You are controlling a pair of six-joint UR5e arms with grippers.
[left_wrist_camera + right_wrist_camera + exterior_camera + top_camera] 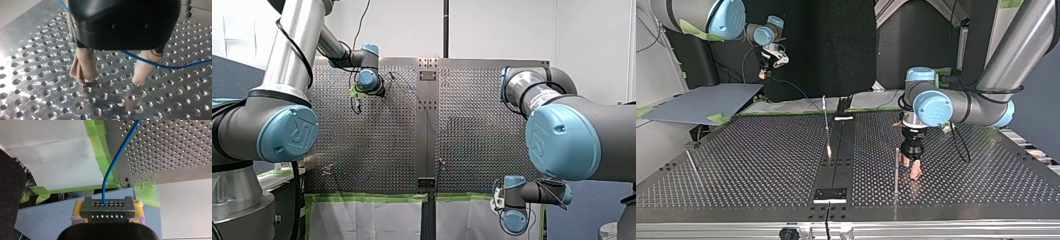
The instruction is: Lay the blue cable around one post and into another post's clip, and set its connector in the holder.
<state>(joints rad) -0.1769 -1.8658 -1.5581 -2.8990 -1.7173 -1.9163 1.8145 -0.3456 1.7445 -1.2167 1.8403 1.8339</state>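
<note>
Only the right wrist view shows my right gripper [108, 204] clamping the thin blue cable's [107, 175] grey perforated metal connector [108, 211]; my left gripper's [112, 81] beige-padded fingers [85, 65] stand apart.

1. top view: my left gripper [914, 170] sits low over the table [761, 165], just right of a post [896, 170].
2. another post [826, 127] stands near the table's middle, a flat block [831, 195] before it at the near edge.
3. my right gripper [765, 74] hangs beyond the far edge, at the view's left, above a board [701, 102].
4. right wrist view: the connector [106, 210] sits between its fingers, with the cable [110, 170] running out ahead towards the table.
</note>
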